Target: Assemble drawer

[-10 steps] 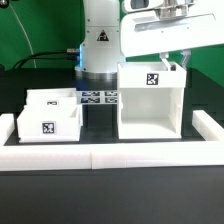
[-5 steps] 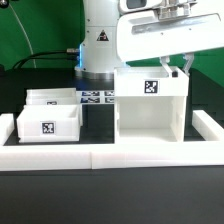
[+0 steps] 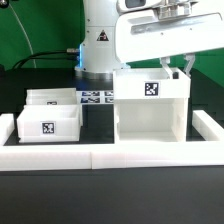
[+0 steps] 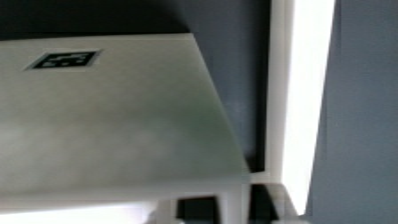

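Observation:
The tall white box housing (image 3: 150,105) stands at the exterior view's right, a square tag on its upper band. My gripper (image 3: 181,68) is at its top right corner, shut on the housing's wall. In the wrist view the housing (image 4: 107,110) fills most of the frame, its tag near one corner, and my gripper (image 4: 235,203) straddles a thin white wall at the edge of the picture. Two small shallow trays sit at the exterior view's left, one (image 3: 48,122) in front with a tag on its face, the other (image 3: 50,98) behind it.
Low white rails edge the table at the front (image 3: 110,153), the exterior view's left (image 3: 8,126) and right (image 3: 206,126); a rail also shows in the wrist view (image 4: 306,100). The marker board (image 3: 97,97) lies behind, between trays and housing. The arm's base (image 3: 100,40) stands at the back.
The housing has moved with my grip: its tag now sits lower in the exterior view. The trays have not moved.

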### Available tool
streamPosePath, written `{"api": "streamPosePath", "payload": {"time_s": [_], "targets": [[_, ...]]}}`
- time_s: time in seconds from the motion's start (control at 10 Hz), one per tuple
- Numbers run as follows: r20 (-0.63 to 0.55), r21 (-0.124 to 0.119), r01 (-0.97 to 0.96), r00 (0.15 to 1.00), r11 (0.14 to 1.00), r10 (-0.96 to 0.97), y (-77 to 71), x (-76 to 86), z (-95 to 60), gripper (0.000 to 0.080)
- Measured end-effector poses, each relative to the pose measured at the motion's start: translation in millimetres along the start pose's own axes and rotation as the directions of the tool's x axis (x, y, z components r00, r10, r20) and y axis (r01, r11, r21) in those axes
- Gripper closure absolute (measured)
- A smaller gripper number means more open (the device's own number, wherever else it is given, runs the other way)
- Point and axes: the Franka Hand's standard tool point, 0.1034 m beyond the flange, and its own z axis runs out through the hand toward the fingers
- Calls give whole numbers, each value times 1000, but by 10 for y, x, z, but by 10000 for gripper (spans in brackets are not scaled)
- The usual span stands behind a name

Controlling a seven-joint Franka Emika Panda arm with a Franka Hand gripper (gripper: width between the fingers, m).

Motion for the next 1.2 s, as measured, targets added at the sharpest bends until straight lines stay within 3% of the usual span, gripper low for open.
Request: {"api": "streamPosePath", "payload": {"time_s": [0.7,0.9,1.2], "targets": [[-27,21,-338,940,941,339,-45,73,-41,755],[-33,36,-440,897,897,441,-63,99,-55,755],[-28,67,-660,748,748,663,-112,199,-68,755]]}}
